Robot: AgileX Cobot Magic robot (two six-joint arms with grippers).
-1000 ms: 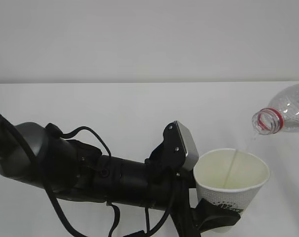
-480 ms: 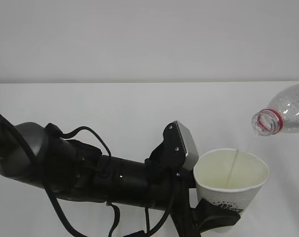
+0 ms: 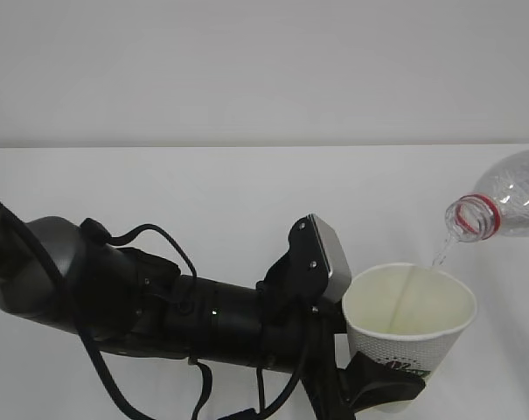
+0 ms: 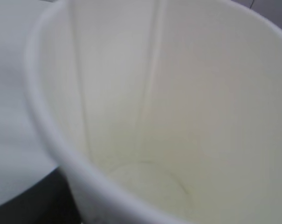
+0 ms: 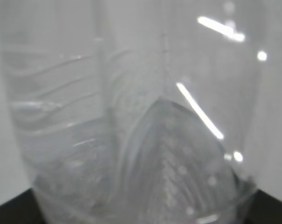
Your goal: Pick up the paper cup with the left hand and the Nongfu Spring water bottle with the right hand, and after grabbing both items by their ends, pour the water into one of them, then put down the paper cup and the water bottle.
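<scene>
The left hand's fingers (image 3: 388, 385) clasp the base of one paper cup (image 3: 410, 325) above the white tabletop (image 3: 203, 184), while one tilted Nongfu Spring water bottle (image 3: 502, 206) drips water (image 3: 441, 254) at its rim; the right hand's fingers are hidden, though its wrist view shows ribbed plastic close up.

matt paper cup (image 3: 410, 320), glossy clear plastic bottle (image 3: 500, 206)

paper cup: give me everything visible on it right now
The paper cup is white, tapered, with a rolled rim, cream interior with a side seam, and green print low on its side. It stands upright, mouth open, gripped near its base by the left end effector. A thin stream of water falls toward its rim from the tilted bottle above right.
</scene>
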